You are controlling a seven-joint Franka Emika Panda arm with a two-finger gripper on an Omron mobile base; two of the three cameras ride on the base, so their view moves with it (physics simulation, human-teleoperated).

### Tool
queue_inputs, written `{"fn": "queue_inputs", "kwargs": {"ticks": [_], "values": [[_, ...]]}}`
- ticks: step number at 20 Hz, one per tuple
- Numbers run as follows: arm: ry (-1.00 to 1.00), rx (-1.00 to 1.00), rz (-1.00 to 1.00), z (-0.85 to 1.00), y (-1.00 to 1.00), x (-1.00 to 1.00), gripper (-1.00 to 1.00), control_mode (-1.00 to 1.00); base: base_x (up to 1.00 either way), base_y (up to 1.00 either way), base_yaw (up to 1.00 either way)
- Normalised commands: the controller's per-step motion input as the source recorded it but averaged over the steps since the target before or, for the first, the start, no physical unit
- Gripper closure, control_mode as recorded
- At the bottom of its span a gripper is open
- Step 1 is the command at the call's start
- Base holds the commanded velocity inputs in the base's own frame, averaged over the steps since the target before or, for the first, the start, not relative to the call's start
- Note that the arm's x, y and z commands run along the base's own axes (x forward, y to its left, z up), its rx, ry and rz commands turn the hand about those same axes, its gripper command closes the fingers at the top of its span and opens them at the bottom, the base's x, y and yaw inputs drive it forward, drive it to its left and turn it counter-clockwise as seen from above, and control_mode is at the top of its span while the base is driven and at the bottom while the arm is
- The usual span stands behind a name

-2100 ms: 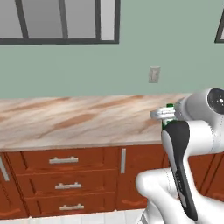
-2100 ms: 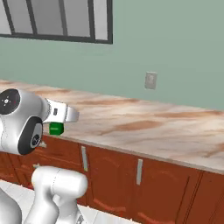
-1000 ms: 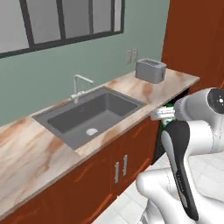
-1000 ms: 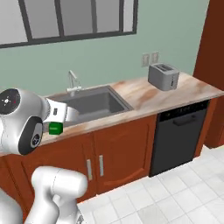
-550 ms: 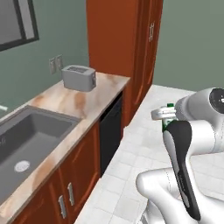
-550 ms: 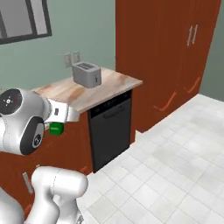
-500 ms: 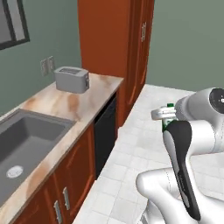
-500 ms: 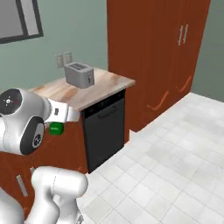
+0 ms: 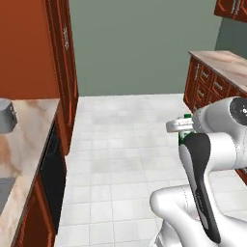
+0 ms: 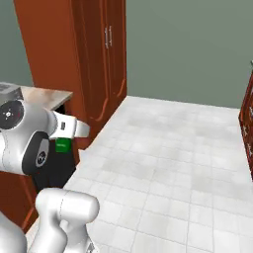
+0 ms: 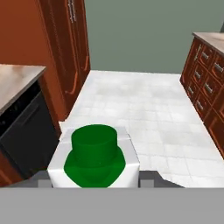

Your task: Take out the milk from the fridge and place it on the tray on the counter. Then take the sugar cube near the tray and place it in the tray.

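Since a moment ago: the base has turned, so the sink and the toaster's bench have slid off to the left and open white floor lies ahead; the milk sits between my fingers just as it did.
Far left: a bench (image 9: 26, 120) with a marble-look top runs along the left edge of the left base view, with a grey appliance (image 9: 6, 116) at its far end, cut by the frame.
Below it: a black dishwasher front (image 11: 24, 127) sits under that bench, seen in my hand view at lower left.
Left of middle: tall reddish-brown cabinets (image 10: 94, 59) with silver handles stand beyond the bench end, against a grey-green wall (image 9: 135, 43).
Middle: white tiled floor (image 11: 140, 105) stretches ahead to the wall.
My hand: my hand (image 11: 93, 177) is part closed around the milk (image 11: 93, 157), which fills the bottom middle of my hand view, green cap toward the camera and white body to either side of it.
Milk from the base: in the left base view the milk's green shows just beside my white wrist (image 9: 181, 126); in the right base view a green patch of it peeks out under my forearm.
Milk's place: it is carried in the air over the floor, well apart from both benches.
Right: a second bench (image 9: 224, 62) with the same marble-look top stands at the right, over reddish-brown drawers (image 11: 205, 96) with silver handles.
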Motion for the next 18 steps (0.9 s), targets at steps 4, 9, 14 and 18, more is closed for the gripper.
{"fn": "queue_inputs", "kwargs": {"ticks": [4, 9, 14, 18], "values": [[0.00, 0.00, 0.00, 0.00, 0.00, 0.00, 1.00, 1.00, 0.28, 0.02, -0.73], [0.00, 0.00, 0.00, 0.00, 0.00, 0.00, 1.00, 1.00, 0.19, 0.23, -0.80], [0.00, 0.00, 0.00, 0.00, 0.00, 0.00, 1.00, 1.00, 0.17, 0.19, -0.85], [0.00, 0.00, 0.00, 0.00, 0.00, 0.00, 1.00, 1.00, 0.38, 0.49, -0.70]]}}
